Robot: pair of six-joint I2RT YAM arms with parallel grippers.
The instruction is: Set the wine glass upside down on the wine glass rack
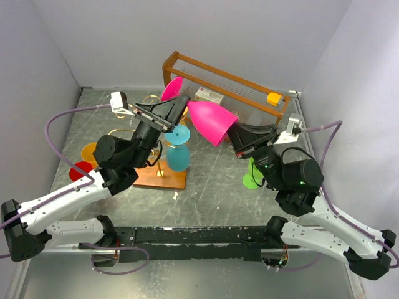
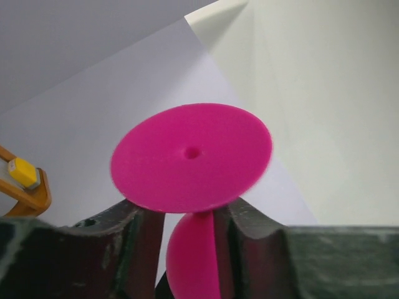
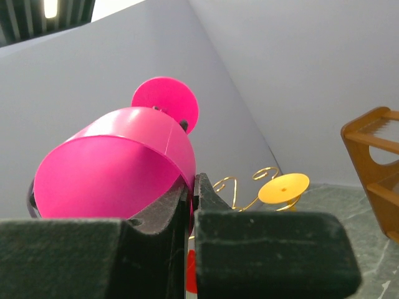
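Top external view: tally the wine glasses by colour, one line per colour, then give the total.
pink wine glass: 1
blue wine glass: 1
orange wine glasses: 2
red wine glass: 1
green wine glass: 1 (partly hidden)
Total: 6

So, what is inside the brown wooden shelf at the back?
A white box and a yellow block are visible; the pink wine glass covers part of its left end.
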